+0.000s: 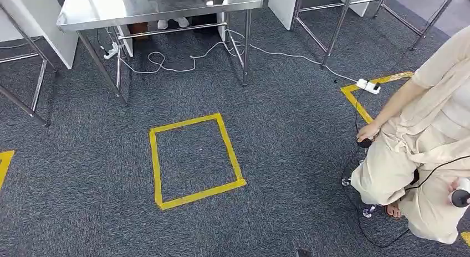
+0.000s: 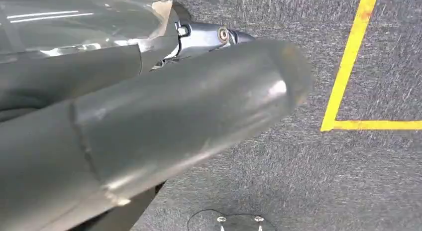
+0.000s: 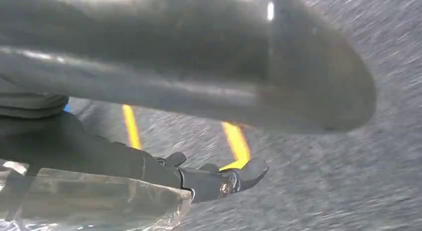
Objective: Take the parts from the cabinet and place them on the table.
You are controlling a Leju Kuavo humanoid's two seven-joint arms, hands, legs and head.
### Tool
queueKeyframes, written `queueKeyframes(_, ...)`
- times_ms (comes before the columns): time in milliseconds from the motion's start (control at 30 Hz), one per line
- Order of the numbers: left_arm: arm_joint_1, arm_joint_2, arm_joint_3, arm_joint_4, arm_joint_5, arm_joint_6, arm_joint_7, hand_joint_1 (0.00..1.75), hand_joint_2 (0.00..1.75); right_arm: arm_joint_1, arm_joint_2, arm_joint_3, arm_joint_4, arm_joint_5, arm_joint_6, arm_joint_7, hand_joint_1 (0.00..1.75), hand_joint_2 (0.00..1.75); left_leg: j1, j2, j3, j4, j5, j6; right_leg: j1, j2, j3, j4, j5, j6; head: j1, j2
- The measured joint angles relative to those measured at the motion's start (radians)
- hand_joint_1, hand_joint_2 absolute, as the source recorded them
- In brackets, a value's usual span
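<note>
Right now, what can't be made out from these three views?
- Left robot hand, left wrist view: the thick grey thumb covers the fingers, so the grasp is unreadable.
- Right robot hand, right wrist view: motion blur; clear plastic at its base.
- Shiny steel table, head view: cut off by the top edge.

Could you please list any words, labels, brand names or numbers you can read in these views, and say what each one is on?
There is no readable text in any view.
The yellow tape square on the carpet is plain, with no writing.
The steel table shows reflections, no label.
The white power strip is too small to show any marking.
</note>
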Motion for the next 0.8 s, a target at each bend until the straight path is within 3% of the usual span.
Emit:
queueKeyframes(33, -0.001, -0.001, 0.0, 0.0, 0.0, 0.0, 0.0, 0.0, 0.0, 0.002, 0.0, 0.003, 0.005, 0.003, -0.004, 0.004, 0.0, 0.0, 0.007, -0.012, -0.004, 0.008, -0.013, -0.01, -0.014, 0.01, 0.008, -0.004, 0.005, -0.012, -0.002, 0.0)
queueKeyframes(67, -0.002, 0.0, 0.0, 0.0, 0.0, 0.0, -0.001, 0.0, 0.0, 0.002, 0.002, 0.008, 0.008, 0.004, -0.008, 0.008, 0.0, 0.0, 0.009, -0.054, -0.019, 0.044, -0.049, -0.012, -0.01, 0.018, 0.004, -0.003, 0.009, -0.021, -0.003, 0.0)
queueKeyframes(100, -0.001, -0.001, -0.001, 0.0, 0.0, 0.0, -0.002, 0.0, 0.0, 0.0, 0.003, 0.01, 0.01, 0.005, -0.011, 0.01, 0.0, 0.0, 0.009, -0.078, -0.047, 0.112, -0.095, -0.011, -0.008, 0.026, 0.0, -0.003, 0.013, -0.03, -0.005, 0.0)
queueKeyframes(167, 0.001, 0.0, -0.001, 0.0, 0.0, 0.0, -0.002, 0.0, 0.0, -0.002, 0.005, 0.015, 0.015, 0.007, -0.012, 0.013, 0.0, 0.0, 0.008, -0.1, -0.124, 0.287, -0.175, -0.01, 0.001, 0.046, -0.009, -0.001, 0.017, -0.037, -0.005, 0.0)
queueKeyframes(200, 0.001, 0.0, -0.001, 0.0, 0.0, 0.0, -0.002, 0.0, 0.0, -0.002, 0.006, 0.015, 0.017, 0.007, -0.012, 0.014, 0.0, 0.0, 0.008, -0.102, -0.142, 0.327, -0.182, -0.008, 0.005, 0.056, -0.012, -0.001, 0.019, -0.04, -0.005, 0.0)
queueKeyframes(233, 0.001, 0.001, -0.001, 0.0, 0.0, 0.001, -0.002, 0.0, 0.0, -0.001, 0.005, 0.016, 0.02, 0.017, -0.014, 0.023, 0.0, 0.0, 0.007, -0.104, -0.137, 0.321, -0.166, -0.004, 0.008, 0.068, -0.012, -0.001, 0.02, -0.04, -0.005, 0.0)
queueKeyframes(300, 0.001, 0.001, -0.001, 0.0, 0.002, 0.002, -0.002, 0.0, 0.0, 0.0, 0.006, 0.047, 0.024, 0.102, -0.03, 0.085, 0.0, 0.0, 0.007, -0.113, -0.068, 0.192, -0.087, 0.01, 0.012, 0.094, -0.011, 0.001, 0.022, -0.042, -0.005, 0.0)
queueKeyframes(333, 0.001, 0.001, -0.001, 0.0, 0.002, 0.002, -0.002, 0.0, 0.0, 0.0, 0.007, 0.071, 0.025, 0.119, -0.037, 0.102, 0.0, 0.0, 0.006, -0.139, -0.019, 0.1, -0.045, 0.019, 0.013, 0.107, -0.011, 0.003, 0.023, -0.04, -0.005, 0.0)
queueKeyframes(367, 0.001, 0.002, -0.001, 0.0, 0.002, 0.001, 0.001, 0.0, 0.0, 0.0, 0.012, 0.088, 0.025, 0.117, -0.043, 0.102, 0.0, 0.0, 0.007, -0.198, 0.011, 0.041, -0.039, 0.03, 0.011, 0.117, -0.014, 0.004, 0.025, -0.037, -0.005, 0.0)
queueKeyframes(400, 0.001, 0.003, -0.002, 0.0, -0.002, 0.0, 0.003, 0.0, 0.0, -0.003, 0.015, 0.093, 0.025, 0.12, -0.043, 0.102, 0.0, 0.0, 0.009, -0.203, 0.017, 0.019, -0.042, 0.029, 0.025, 0.126, -0.02, 0.01, 0.027, -0.033, -0.003, 0.0)
queueKeyframes(433, -0.002, 0.003, -0.004, 0.0, -0.005, -0.002, 0.01, 0.0, 0.0, -0.003, 0.016, 0.101, 0.026, 0.137, -0.042, 0.11, 0.0, 0.0, 0.003, -0.189, 0.015, 0.025, -0.042, 0.027, 0.016, 0.134, -0.029, 0.009, 0.032, -0.025, -0.005, 0.0)
queueKeyframes(500, -0.005, 0.003, -0.007, -0.001, -0.012, -0.006, 0.02, 0.0, 0.0, -0.002, 0.016, 0.135, 0.03, 0.196, -0.043, 0.149, 0.0, 0.0, -0.005, -0.173, 0.012, 0.022, -0.037, 0.034, 0.011, 0.155, -0.038, 0.005, 0.041, -0.011, -0.005, 0.0)
queueKeyframes(533, -0.008, 0.001, -0.011, -0.001, -0.012, -0.009, 0.024, 0.0, 0.0, -0.002, 0.013, 0.161, 0.033, 0.222, -0.051, 0.165, 0.0, 0.0, 0.011, -0.152, 0.015, 0.0, -0.022, 0.041, 0.02, 0.156, -0.047, 0.014, 0.04, -0.006, -0.004, 0.0)
queueKeyframes(567, -0.013, 0.001, -0.013, -0.001, -0.013, -0.01, 0.025, 0.0, 0.0, -0.001, 0.012, 0.177, 0.033, 0.228, -0.057, 0.17, 0.0, 0.0, 0.003, -0.143, 0.017, -0.005, -0.017, 0.043, 0.016, 0.102, -0.062, 0.039, 0.023, -0.006, -0.006, 0.0)
queueKeyframes(600, -0.015, -0.001, -0.016, -0.001, -0.013, -0.012, 0.026, 0.0, 0.0, -0.002, 0.012, 0.191, 0.033, 0.231, -0.063, 0.177, 0.0, 0.0, 0.002, -0.126, 0.015, -0.005, -0.016, 0.049, 0.019, 0.066, -0.092, 0.098, -0.013, -0.013, 0.003, 0.0)
queueKeyframes(667, -0.014, -0.002, -0.021, -0.001, -0.016, -0.014, 0.032, 0.0, 0.0, -0.005, 0.009, 0.21, 0.034, 0.249, -0.064, 0.189, 0.0, 0.0, -0.003, -0.089, 0.011, -0.004, -0.016, 0.048, 0.015, 0.043, -0.165, 0.257, -0.081, -0.014, 0.002, 0.0)
queueKeyframes(700, -0.014, -0.001, -0.021, -0.001, -0.018, -0.015, 0.035, 0.0, 0.0, -0.004, 0.008, 0.221, 0.034, 0.263, -0.065, 0.195, 0.0, 0.0, -0.004, -0.073, 0.008, -0.003, -0.016, 0.048, 0.013, 0.039, -0.188, 0.313, -0.099, -0.01, 0.003, 0.0)
queueKeyframes(733, -0.016, -0.001, -0.023, -0.001, -0.019, -0.017, 0.037, 0.0, 0.0, -0.002, 0.007, 0.237, 0.035, 0.28, -0.068, 0.204, 0.0, 0.0, -0.004, -0.056, 0.007, -0.003, -0.016, 0.048, 0.011, 0.036, -0.182, 0.317, -0.094, -0.001, 0.003, 0.0)
queueKeyframes(767, -0.018, -0.001, -0.024, -0.001, -0.021, -0.017, 0.039, 0.0, 0.0, 0.0, 0.006, 0.248, 0.036, 0.292, -0.074, 0.208, 0.0, 0.0, -0.004, -0.045, 0.007, -0.002, -0.016, 0.048, 0.01, 0.033, -0.155, 0.278, -0.078, 0.008, 0.003, 0.0)
queueKeyframes(800, -0.021, -0.002, -0.026, -0.001, -0.021, -0.017, 0.04, 0.0, 0.0, 0.001, 0.005, 0.261, 0.036, 0.305, -0.085, 0.209, 0.0, 0.0, -0.004, -0.034, 0.009, -0.002, -0.016, 0.047, 0.006, 0.025, -0.103, 0.192, -0.048, 0.018, 0.003, 0.0)
